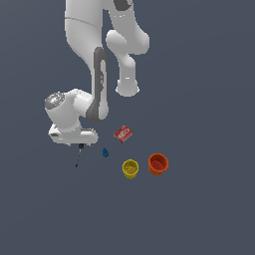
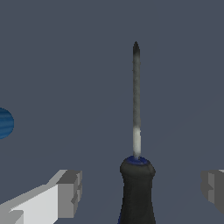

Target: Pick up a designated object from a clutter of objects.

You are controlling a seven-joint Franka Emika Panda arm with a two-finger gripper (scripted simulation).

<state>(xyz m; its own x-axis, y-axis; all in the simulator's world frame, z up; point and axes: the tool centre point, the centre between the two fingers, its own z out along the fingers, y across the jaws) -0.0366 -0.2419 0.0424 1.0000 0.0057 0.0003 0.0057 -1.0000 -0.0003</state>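
1. The arm's white wrist sits low over the dark grey table (image 1: 199, 214), toward the exterior view's left. The gripper (image 1: 80, 145) points down, directly above the upper end of the screwdriver (image 1: 78, 158).
2. In the exterior view the screwdriver lies on the table as a thin dark line running away from the gripper; its handle end is hidden under the gripper body.
3. The wrist view shows the screwdriver (image 2: 137, 144) lengthwise: black handle with a blue ring at the collar, then a thin shaft, pale near the handle and dark toward the tip.
4. The jaws stand wide open. One grey fingertip (image 2: 70, 192) shows on one side of the handle and the second at the opposite edge of the wrist view, each with a clear gap to the handle. Nothing is held. The gripper (image 2: 142, 190) straddles the handle without touching it.
5. A small blue piece (image 1: 105, 152) lies just to the right of the screwdriver in the exterior view, apart from it; it appears at the edge of the wrist view as a blue shape (image 2: 5, 123).
6. A flat red box (image 1: 122, 133) lies farther right, tilted.
7. A yellow cup (image 1: 130, 168) stands upright, with an orange cup (image 1: 158, 164) just beside it on the exterior view's right. The cups do not touch.
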